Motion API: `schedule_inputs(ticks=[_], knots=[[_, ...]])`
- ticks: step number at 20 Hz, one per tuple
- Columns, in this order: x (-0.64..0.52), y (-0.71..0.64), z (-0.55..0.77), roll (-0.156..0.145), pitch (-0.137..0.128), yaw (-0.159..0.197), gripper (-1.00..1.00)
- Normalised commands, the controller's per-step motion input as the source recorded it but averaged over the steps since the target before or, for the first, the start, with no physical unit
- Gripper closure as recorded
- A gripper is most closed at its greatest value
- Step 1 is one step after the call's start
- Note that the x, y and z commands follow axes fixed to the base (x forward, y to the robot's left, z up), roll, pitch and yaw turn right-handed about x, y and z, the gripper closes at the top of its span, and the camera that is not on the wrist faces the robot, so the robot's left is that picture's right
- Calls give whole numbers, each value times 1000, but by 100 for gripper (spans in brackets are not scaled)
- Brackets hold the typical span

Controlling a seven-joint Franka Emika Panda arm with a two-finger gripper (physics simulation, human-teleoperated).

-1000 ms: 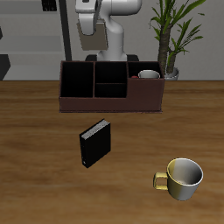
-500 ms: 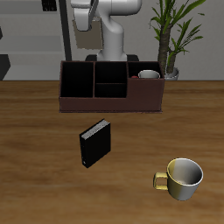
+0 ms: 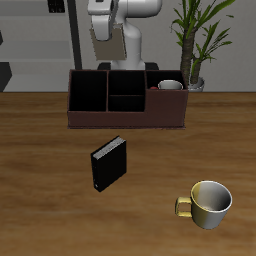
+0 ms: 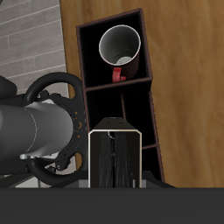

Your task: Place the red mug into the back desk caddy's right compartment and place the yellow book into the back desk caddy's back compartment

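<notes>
The back desk caddy (image 3: 125,120) stands at the table's back, a long dark reddish-brown box. The red mug (image 3: 170,86) stands upright in its wide right compartment; it also shows in the wrist view (image 4: 120,48). My gripper (image 3: 103,47) hangs high above the caddy's rear wall, shut on the yellow book (image 3: 103,42), which looks grey-tan. In the wrist view the book (image 4: 116,162) shows dark with a pale edge and hangs over the caddy's (image 4: 79,52) small middle sections. The fingers are partly hidden by the book. The back compartment (image 3: 125,82) is empty.
A black book (image 3: 110,163) with white page edges stands on the table's middle. A yellow and white mug (image 3: 207,203) sits near the front edge. A potted plant (image 3: 195,40) stands behind the caddy's mug end. The robot's base is behind the caddy.
The gripper with the book swung a little sideways and all the way back, staying high above the caddy's rear. Nothing on the table moved.
</notes>
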Motion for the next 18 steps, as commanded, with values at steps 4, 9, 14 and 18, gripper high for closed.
schedule_inputs(ticks=[4, 9, 14, 18], knots=[[18, 155, -82, 33, 5, 36, 100], [-36, 211, -92, 44, 13, 14, 100], [-19, 127, -92, 25, 26, 15, 100], [10, 70, -34, 10, 16, 12, 100]])
